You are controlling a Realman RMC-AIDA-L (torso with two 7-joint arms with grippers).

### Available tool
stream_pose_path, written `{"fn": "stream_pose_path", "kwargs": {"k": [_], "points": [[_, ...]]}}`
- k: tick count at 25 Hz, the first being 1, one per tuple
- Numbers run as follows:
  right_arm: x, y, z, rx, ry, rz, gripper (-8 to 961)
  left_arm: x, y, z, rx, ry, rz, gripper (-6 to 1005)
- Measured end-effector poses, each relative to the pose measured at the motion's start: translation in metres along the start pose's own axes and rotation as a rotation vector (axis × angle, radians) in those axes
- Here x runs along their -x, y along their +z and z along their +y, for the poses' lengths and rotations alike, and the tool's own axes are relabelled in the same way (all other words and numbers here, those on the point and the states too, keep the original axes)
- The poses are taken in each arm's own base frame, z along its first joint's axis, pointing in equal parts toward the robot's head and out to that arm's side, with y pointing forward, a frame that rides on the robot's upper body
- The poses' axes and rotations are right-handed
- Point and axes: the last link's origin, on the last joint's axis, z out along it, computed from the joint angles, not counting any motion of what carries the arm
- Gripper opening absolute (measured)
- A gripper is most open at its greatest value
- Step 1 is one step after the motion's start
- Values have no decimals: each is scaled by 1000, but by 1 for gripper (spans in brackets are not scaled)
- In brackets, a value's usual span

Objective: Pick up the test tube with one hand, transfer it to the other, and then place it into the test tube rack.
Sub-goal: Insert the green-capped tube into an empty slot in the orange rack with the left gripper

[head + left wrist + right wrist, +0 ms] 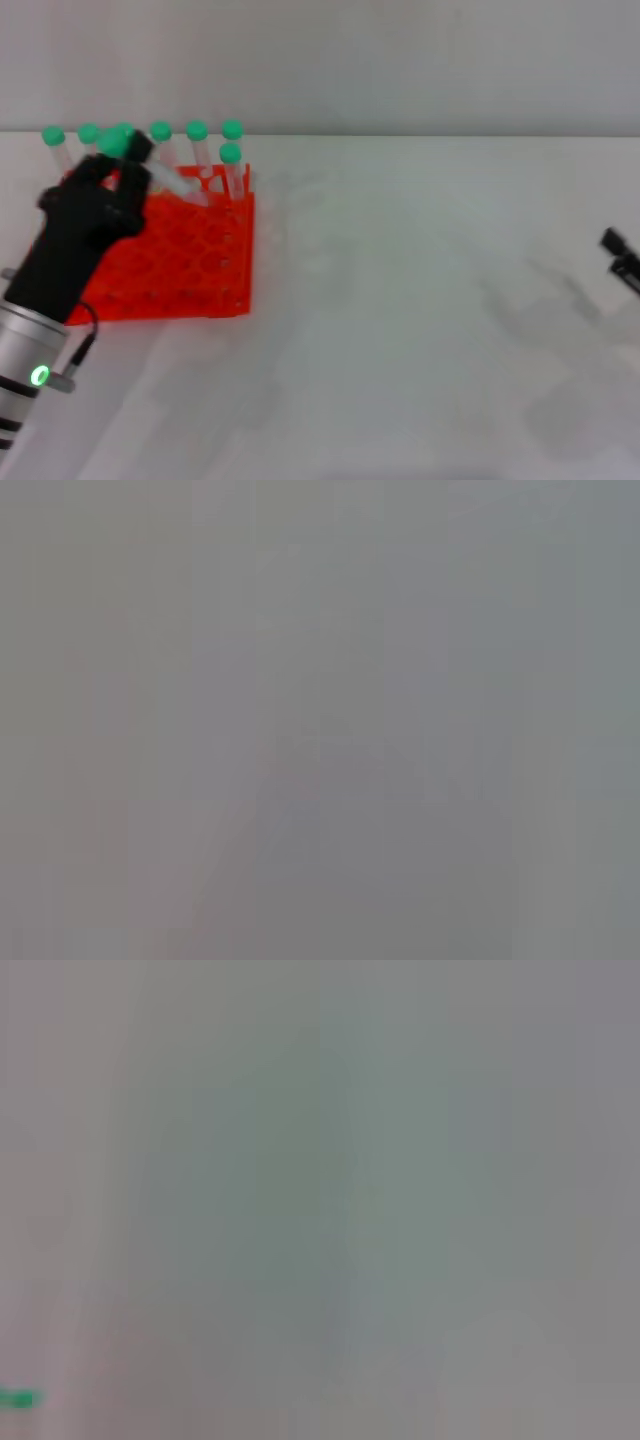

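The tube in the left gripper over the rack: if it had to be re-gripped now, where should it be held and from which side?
Judging by the head view, the test tube lies tilted in the left gripper above the test tube rack, green cap up by the jaws, clear body slanting right. Best held just under the cap, coming from above, since the lower body must stay free for a hole.

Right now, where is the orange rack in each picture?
Head view: the test tube rack sits at the left on the white table, partly behind the left gripper.
Left wrist view: not visible.
Right wrist view: not visible.
Shared landmark: none; both wrist views are blank grey.
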Motion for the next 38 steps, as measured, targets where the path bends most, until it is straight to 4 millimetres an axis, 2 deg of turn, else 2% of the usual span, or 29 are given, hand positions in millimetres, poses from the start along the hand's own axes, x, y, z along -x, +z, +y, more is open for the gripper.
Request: {"fn": "stream_pose_path", "kwargs": {"k": [3, 8, 15, 21, 30, 38], "points": [[4, -4, -13, -76, 6, -28, 706, -3, 4, -12, -41, 51, 6, 210], [11, 1, -21, -120, 6, -60, 706, -2, 18, -23, -59, 88, -18, 210], [11, 3, -21, -127, 13, -65, 706, 4, 39, -25, -58, 117, -68, 210], [9, 3, -19, -124, 19, -59, 706, 6, 48, -38, -139, 124, -107, 211], [8, 4, -17, -123, 29, -59, 706, 15, 66, -39, -142, 171, -193, 210], [11, 7, -14, -105, 32, -77, 706, 21, 75, -37, -141, 176, -239, 211]]}}
